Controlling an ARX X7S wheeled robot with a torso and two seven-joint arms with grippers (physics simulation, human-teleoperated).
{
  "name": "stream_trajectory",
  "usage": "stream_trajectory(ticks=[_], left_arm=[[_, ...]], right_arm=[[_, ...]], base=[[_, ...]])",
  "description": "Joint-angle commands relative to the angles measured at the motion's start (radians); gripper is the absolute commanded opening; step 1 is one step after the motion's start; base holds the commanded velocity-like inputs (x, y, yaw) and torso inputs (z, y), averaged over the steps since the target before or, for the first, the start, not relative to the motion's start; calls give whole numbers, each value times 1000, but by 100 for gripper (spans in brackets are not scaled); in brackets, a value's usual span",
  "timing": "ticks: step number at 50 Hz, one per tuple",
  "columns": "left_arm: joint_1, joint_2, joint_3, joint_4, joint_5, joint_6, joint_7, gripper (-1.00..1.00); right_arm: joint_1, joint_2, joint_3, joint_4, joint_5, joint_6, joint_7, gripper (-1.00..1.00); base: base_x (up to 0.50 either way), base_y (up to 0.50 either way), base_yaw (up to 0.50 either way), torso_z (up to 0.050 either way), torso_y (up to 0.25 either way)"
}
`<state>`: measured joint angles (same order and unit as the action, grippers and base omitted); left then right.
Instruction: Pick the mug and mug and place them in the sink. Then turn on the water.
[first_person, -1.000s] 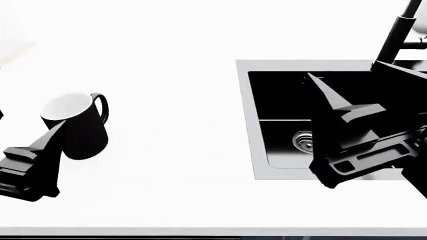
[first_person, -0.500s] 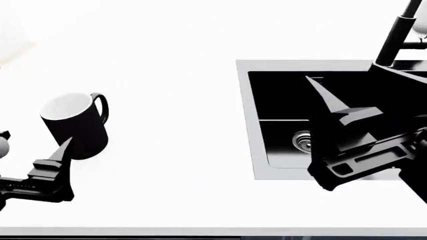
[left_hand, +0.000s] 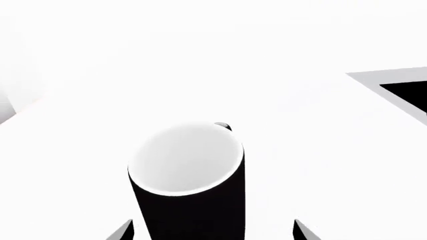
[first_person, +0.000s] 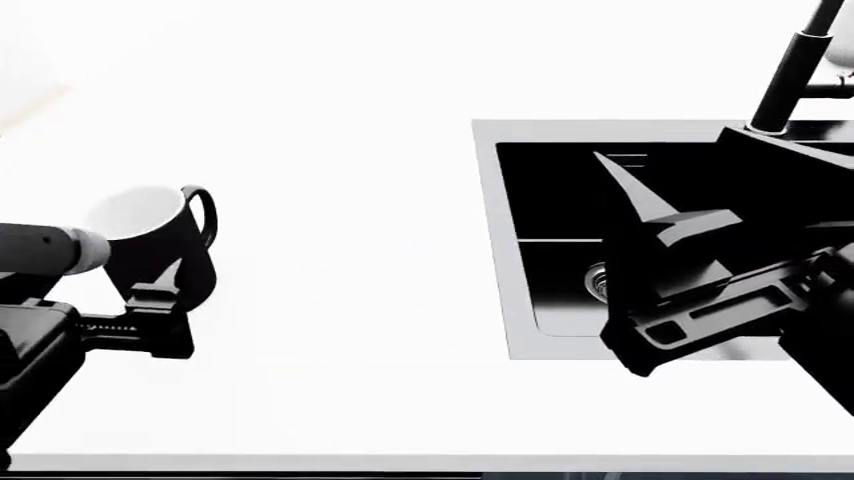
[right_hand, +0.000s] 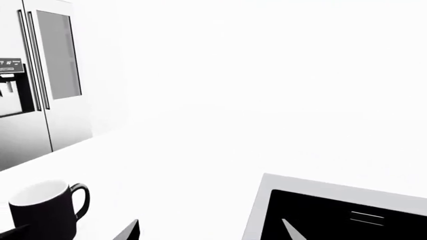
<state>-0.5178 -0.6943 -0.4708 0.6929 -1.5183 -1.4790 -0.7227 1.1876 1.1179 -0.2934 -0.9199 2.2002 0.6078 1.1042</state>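
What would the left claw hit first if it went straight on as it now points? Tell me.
Most likely the black mug: in the left wrist view it stands upright between the left claw's fingertips, directly ahead. Whether they already touch it is unclear.

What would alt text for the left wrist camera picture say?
A glossy black mug with a pale inside stands upright on a white counter, between two dark fingertips at the picture's edge. A corner of the black sink shows beyond.

- You face a bright white counter (first_person: 347, 200), overexposed under flat light.
- Past its far left corner stands a steel fridge (right_hand: 40, 85) with tall handles.
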Motion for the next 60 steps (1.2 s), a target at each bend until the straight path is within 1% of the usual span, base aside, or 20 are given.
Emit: stream_trajectory(ticks=[1, 12, 24, 29, 37, 45, 46, 55, 60], left_arm=[[26, 12, 59, -17, 131, 42, 58, 100], [64, 8, 106, -43, 253, 112, 114, 100], [30, 41, 212, -100, 397, 209, 151, 100], [37, 52, 229, -117, 425, 236, 159, 100], [25, 79, 289, -155, 477, 273, 172, 100], [11, 93, 297, -161, 457, 269, 172, 100], [8, 93, 296, -160, 453, 268, 172, -100], [-13, 86, 256, -135, 388, 240, 147, -100], [-53, 79, 216, -118, 291, 192, 98, -100]], right_arm=[[-8, -4, 0, 0, -3, 2, -1, 100], [-17, -16, -5, 5, -16, 7, -3, 100], [-36, -25, -7, 7, -31, 11, -9, 100], [-38, -26, -6, 8, -31, 12, -12, 100], [-48, -23, -1, 8, -33, 12, -18, 100], [-58, -24, 3, 8, -40, 11, -20, 100], [-55, -27, 1, 9, -41, 13, -19, 100], [-38, -23, 3, 9, -21, 12, -12, 100], [-29, -14, 10, 4, -6, 9, -7, 100]], base=[[0, 0, 0, 0, 0], [0, 0, 0, 0, 0], [0, 0, 0, 0, 0], [0, 0, 0, 0, 0], [0, 0, 0, 0, 0], [0, 0, 0, 0, 0], [0, 0, 0, 0, 0], [0, 0, 0, 0, 0], [0, 0, 0, 0, 0]])
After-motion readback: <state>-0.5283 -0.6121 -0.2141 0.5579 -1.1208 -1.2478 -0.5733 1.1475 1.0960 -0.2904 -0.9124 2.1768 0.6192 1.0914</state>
